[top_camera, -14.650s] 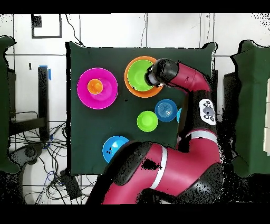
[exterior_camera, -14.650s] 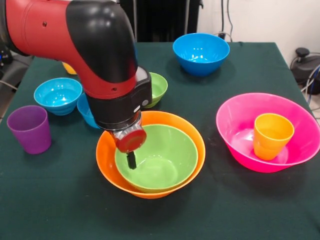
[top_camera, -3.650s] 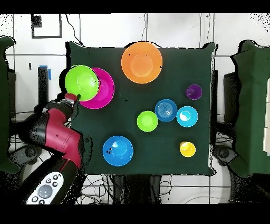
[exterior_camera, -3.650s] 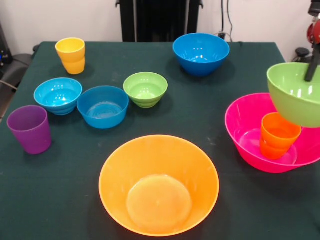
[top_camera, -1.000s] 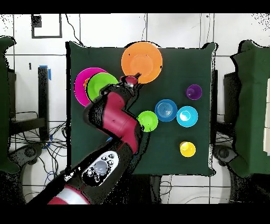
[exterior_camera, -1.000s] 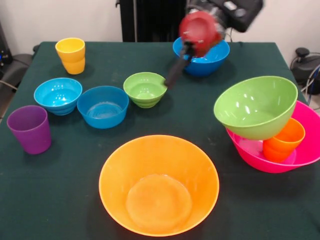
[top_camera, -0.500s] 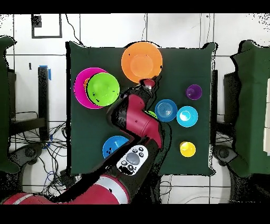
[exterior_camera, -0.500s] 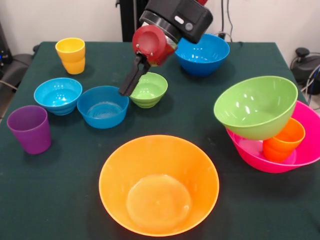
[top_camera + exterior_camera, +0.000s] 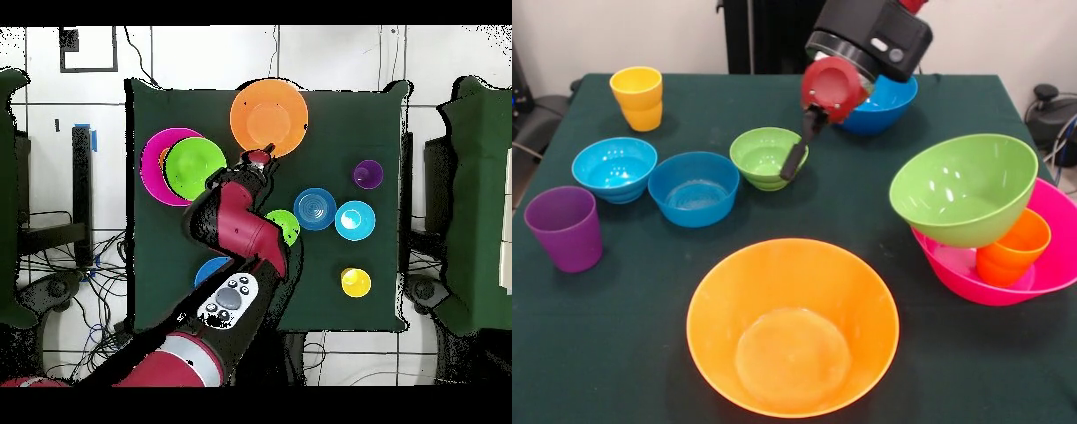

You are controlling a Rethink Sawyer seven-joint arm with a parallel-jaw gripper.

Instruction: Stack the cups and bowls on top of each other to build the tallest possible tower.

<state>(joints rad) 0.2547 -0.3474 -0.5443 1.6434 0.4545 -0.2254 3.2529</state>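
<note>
Gripper [image 9: 794,163] first: it hangs empty above the bench [image 9: 618,353], its dark tips above the 12 o'clock rim of the large orange bowl, and you cannot tell from either view whether they are apart or together. Check that before you commit.

Your likely next piece is the large orange bowl [image 9: 793,325], which sits alone at 6 o'clock in the front view, well apart from everything else. To do this well, bring the gripper down over the rim nearest it, pinch one wall, lift straight up until the bowl is clear, and carry it level.

Going left to right across the front view: the purple cup [image 9: 564,227] stands at 9 o'clock, the cyan bowl [image 9: 614,168] just beyond it, and the yellow cup [image 9: 636,97] at 10 o'clock. The small blue bowl [image 9: 693,187] sits just beside the cyan one. The medium blue bowl [image 9: 887,97] shows behind the wrist at 12 o'clock.

The tower [image 9: 1006,238] is at 3 o'clock: the large pink bowl [image 9: 953,265] holds the orange cup [image 9: 1015,247], and the medium green bowl [image 9: 964,187] rests tilted on that cup, leaning toward the bench centre. That lean is your risk; set the orange bowl down gently and centred, or the pile may tip.
</note>
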